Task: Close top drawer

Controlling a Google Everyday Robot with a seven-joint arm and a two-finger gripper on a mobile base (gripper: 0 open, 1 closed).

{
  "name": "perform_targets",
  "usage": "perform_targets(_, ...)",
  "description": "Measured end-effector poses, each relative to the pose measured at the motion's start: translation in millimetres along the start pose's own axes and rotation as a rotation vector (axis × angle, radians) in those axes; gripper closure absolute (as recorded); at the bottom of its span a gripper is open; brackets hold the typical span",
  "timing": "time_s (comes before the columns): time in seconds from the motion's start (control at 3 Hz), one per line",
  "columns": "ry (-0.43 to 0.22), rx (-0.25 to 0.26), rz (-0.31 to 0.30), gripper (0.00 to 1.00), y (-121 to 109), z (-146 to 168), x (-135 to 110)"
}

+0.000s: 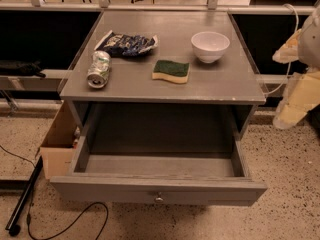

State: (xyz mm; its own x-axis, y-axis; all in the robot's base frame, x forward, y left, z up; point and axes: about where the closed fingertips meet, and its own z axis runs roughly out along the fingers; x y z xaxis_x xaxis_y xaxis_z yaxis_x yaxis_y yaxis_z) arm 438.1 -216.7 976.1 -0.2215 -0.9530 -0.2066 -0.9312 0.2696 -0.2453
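A speckled terrazzo floor (295,194) runs under a grey painted counter (165,91), with dark gaps beside its left and right edges. On the counter, a blue crumpled snack bag (127,43) lies near the back left corner. A dented drink can (99,69) lies on its side just in front of the bag, along the left edge. A green and yellow sponge (171,70) lies flat near the middle. A white bowl (210,46) stands upright toward the back right corner.

Below the front edge, the top drawer (155,190) stands pulled far out. Its grey inner bottom is in plain view, and its long front panel carries a small round knob (158,199) at centre. A cardboard box (57,149) sits on the floor against the left side, and a black cable (70,224) curls near the drawer's front left corner.

The gripper (292,106) is a pale shape hanging off the counter's right edge, near the front right corner. It is well apart from the drawer, higher than the front panel and out to its right, touching nothing. It is wide open and closing.
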Motion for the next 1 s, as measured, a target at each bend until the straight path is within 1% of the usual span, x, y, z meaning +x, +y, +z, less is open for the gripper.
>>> perform_targets(0.33, 0.000, 0.000, 0.000, 0.41, 0, 0, 0)
perform_targets(0.67, 0.006, -0.003, 0.025, 0.64, 4, 7, 6)
perform_targets(1.0, 0.010, -0.050, 0.076, 0.87, 23, 33, 22)
